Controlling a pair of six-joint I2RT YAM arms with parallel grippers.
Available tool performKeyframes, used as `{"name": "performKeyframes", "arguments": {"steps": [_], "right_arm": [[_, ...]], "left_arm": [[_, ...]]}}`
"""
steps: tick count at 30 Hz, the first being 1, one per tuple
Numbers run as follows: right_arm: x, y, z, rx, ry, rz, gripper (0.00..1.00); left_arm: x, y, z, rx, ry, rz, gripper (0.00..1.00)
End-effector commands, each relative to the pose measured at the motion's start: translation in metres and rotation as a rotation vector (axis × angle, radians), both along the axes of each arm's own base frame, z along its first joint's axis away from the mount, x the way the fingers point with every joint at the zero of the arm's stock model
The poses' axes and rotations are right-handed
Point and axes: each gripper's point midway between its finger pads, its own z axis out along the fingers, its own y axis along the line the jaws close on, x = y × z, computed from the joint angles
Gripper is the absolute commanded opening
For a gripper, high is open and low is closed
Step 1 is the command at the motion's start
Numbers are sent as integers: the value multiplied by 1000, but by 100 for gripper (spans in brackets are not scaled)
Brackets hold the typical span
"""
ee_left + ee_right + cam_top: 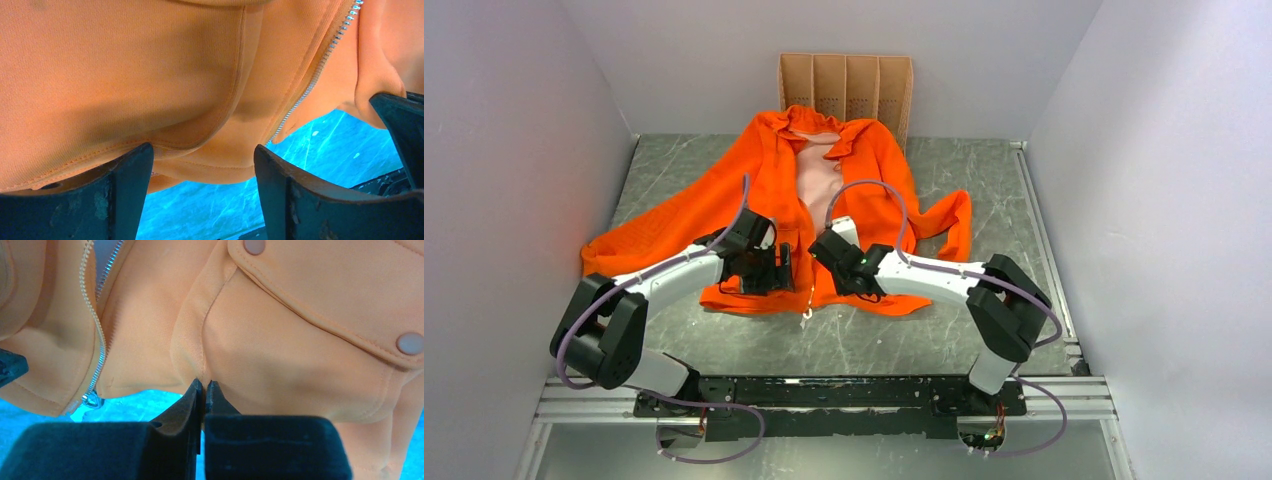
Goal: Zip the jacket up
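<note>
The orange jacket lies face up on the table, front open at the top with pale pink lining showing. Both grippers are at its bottom hem, either side of the zipper. My left gripper is open, its jaws wide apart with the left front panel's hem between them. My right gripper is shut on a fold of the right front panel's hem, just below a flap pocket. The zipper slider hangs at the hem to the left of it. Zipper teeth run up the left wrist view.
A brown cardboard divider box stands against the back wall behind the collar. The right sleeve bends beside my right arm. The left sleeve spreads toward the left wall. White walls close in both sides.
</note>
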Motion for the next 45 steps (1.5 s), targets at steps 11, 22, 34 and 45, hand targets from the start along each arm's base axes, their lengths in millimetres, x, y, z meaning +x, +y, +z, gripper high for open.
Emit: {"name": "performKeyframes", "arguments": {"steps": [11,22,34,45], "right_arm": [[-55,-56,3,-99,116,-4,0],[-72,-60,-7,-52,158,-30,3],[-65,-57,31,40,74,-27,37],[-74,-54,49,217,30,-28,39]], "left_arm": [[5,-5,7,-15,-47,-2,78],[2,-15,15,-55,-55,-53,81],[-29,-80,40,-307,-24,-242,85],[-51,-111,26,-424,106,-308,82]]}}
